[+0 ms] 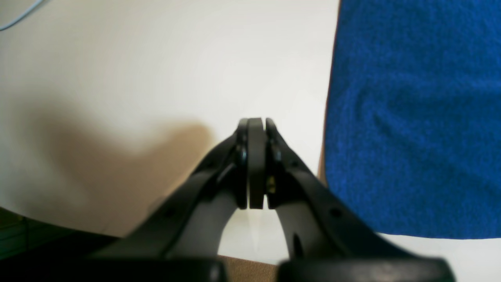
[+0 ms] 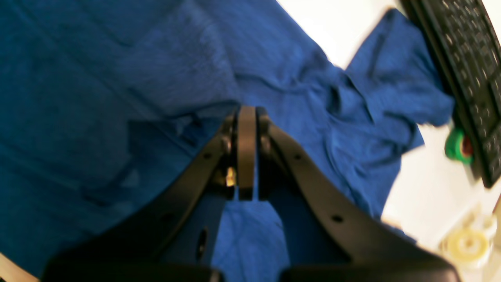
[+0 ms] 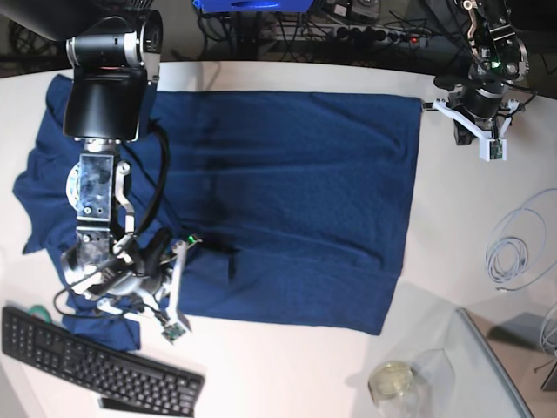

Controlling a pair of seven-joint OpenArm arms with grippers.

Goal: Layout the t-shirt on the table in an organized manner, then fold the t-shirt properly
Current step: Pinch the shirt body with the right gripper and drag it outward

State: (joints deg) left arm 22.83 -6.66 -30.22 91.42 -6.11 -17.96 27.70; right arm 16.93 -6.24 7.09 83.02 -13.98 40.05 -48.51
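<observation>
My left gripper [image 1: 256,122] is pressed fully closed with nothing between the jaws. It hangs over bare white table [image 1: 156,58], and the straight edge of the t-shirt [image 1: 415,117] lies just beside it at three o'clock, not touching. A brownish shadow falls on the tabletop at about eight o'clock from the tips. In the base view this gripper [image 3: 479,131] sits off the cloth at the shirt's upper right corner, around two o'clock from the middle of the table [image 3: 287,366].

My right gripper [image 2: 246,111] is likewise closed, the jaws flat together above the blue cloth; I cannot tell from the blurred wrist picture whether any fabric is pinched between the tips. The t-shirt [image 2: 98,98] fills nearly the whole view beneath it, with a rumpled sleeve [image 2: 391,90] bunched at two o'clock, reaching up to the black keyboard [image 2: 465,70]. A small green object [image 2: 456,145] lies just beside the keyboard at three o'clock.

In the base view the t-shirt [image 3: 296,200] is spread wide and mostly flat across the middle of the table. My right gripper [image 3: 204,248] rests over its lower left part, near seven o'clock. The keyboard [image 3: 96,361] lies at eight o'clock, a clear jar [image 3: 396,383] at five o'clock, and a coiled white cable [image 3: 513,248] at four o'clock.
</observation>
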